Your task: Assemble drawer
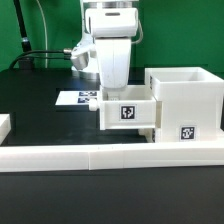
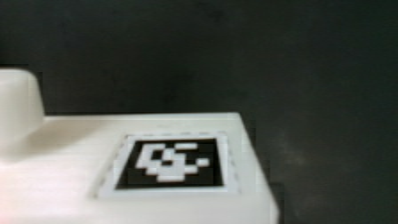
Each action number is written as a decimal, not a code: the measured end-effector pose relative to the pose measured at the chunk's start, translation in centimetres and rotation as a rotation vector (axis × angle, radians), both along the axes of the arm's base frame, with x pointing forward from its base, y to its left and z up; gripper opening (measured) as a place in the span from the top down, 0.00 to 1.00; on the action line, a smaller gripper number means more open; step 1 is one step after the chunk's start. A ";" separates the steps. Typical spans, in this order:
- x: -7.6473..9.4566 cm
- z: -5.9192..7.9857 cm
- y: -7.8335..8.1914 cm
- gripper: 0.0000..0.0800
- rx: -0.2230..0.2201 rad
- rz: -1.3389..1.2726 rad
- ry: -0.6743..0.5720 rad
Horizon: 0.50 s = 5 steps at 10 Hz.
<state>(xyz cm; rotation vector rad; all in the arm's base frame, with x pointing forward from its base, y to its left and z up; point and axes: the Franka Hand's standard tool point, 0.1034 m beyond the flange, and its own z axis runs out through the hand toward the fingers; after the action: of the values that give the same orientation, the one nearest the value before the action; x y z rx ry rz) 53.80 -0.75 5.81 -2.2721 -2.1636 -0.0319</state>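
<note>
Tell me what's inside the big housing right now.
The housing shows only bare white inner walls near its open top. Its floor and lower interior are hidden by its front wall. The small tray sits beside it.

The exterior view is looking level and low across the black table (image 1: 40, 90), facing the arm from beyond the border rail (image 1: 60, 155). The wrist view is looking steeply down, very close. Both are sharing the tray (image 1: 128, 112), each showing a different tag (image 2: 173, 162) on it.

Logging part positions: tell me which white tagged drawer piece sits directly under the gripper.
The smaller box tray, at the centre, below the gripper. The larger cube-like housing stands beside it, toward the exterior view's right.
</note>
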 end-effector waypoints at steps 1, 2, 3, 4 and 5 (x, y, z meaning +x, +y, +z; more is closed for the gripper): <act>-0.1 -0.1 0.2 0.94 0.001 0.000 0.001; -0.3 -0.2 0.5 0.94 0.003 0.004 0.005; -0.3 -0.2 0.6 0.94 0.005 0.006 0.006; -0.4 -0.2 0.5 0.94 0.004 0.005 0.006; -0.4 -0.2 0.5 0.94 0.004 0.004 0.006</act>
<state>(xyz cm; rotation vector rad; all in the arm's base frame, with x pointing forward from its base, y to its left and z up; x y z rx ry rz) 53.44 -0.22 5.59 -2.2622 -2.1634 -0.0295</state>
